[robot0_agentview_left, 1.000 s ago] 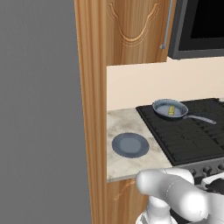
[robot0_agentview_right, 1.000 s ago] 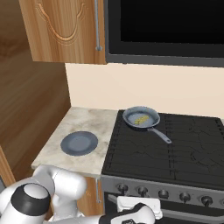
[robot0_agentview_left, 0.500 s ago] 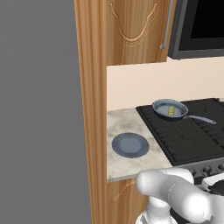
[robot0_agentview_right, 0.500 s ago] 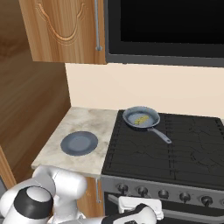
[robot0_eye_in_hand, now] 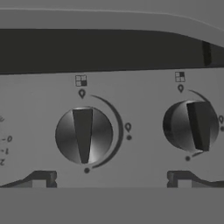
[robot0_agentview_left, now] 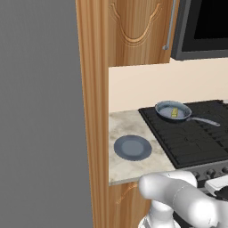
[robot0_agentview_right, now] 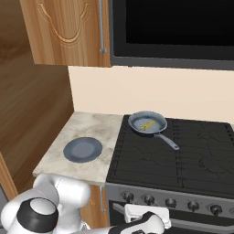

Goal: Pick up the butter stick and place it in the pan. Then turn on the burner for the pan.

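Butter stick (robot0_agentview_right: 146,125) lies inside the pan (robot0_agentview_right: 147,122), a pale yellow bar on the grey-blue base, so I judge the first half of the job done and only the burner left. The pan sits on the rear left section of the black cooktop (robot0_agentview_right: 183,157), its thin handle pointing toward the front right, which tells me which burner (robot0_agentview_right: 137,137) I need to light. That explains why I have the arm low in front of the stove: the gripper (robot0_eye_in_hand: 113,181) faces the control panel, and through the hand view I see one knob (robot0_eye_in_hand: 84,135) left of centre between the finger tips (robot0_eye_in_hand: 40,178), with a second knob (robot0_eye_in_hand: 192,125) off to the right. Both pointers stand near vertical, so I take neither to be turned yet. The gripper stands wide apart and empty, its tips set at either side of the left knob but short of touching it. The butter and pan are well above and behind the gripper, up on the cooktop. To the left, a handleless grey-blue plate (robot0_agentview_right: 82,149) rests on the marble counter (robot0_agentview_right: 91,128).
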You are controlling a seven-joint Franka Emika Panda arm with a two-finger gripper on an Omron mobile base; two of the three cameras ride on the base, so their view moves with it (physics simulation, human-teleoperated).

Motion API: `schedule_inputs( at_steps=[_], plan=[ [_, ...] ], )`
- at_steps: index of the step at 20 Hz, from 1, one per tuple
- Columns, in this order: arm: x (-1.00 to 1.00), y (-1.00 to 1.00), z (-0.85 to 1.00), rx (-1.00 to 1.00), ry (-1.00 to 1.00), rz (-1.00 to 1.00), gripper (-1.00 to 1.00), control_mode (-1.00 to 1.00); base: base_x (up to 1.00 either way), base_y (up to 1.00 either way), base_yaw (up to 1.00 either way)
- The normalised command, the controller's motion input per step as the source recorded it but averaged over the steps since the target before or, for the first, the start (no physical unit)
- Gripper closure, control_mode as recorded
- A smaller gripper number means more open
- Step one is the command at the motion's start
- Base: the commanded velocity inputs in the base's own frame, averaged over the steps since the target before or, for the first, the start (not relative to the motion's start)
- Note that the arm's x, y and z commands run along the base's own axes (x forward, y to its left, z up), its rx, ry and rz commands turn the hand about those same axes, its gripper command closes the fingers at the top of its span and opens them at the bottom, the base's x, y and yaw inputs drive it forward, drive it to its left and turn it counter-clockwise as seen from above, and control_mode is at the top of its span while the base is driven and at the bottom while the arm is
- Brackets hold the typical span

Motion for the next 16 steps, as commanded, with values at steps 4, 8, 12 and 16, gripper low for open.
schedule_inputs(
  at_steps=[4,8,12,16],
  plan=[
    [0.08,-0.02,-0.07,0.01,0.00,0.00,-1.00,-1.00,0.00,0.00,0.00],
    [0.06,-0.03,-0.11,0.01,0.00,0.00,-1.00,-1.00,0.00,0.00,0.00],
    [0.04,-0.05,-0.11,0.01,0.00,0.00,-1.00,-1.00,0.00,0.00,0.00],
    [0.05,-0.06,-0.06,0.02,0.00,0.00,-1.00,-1.00,0.00,0.00,0.00]
  ],
)
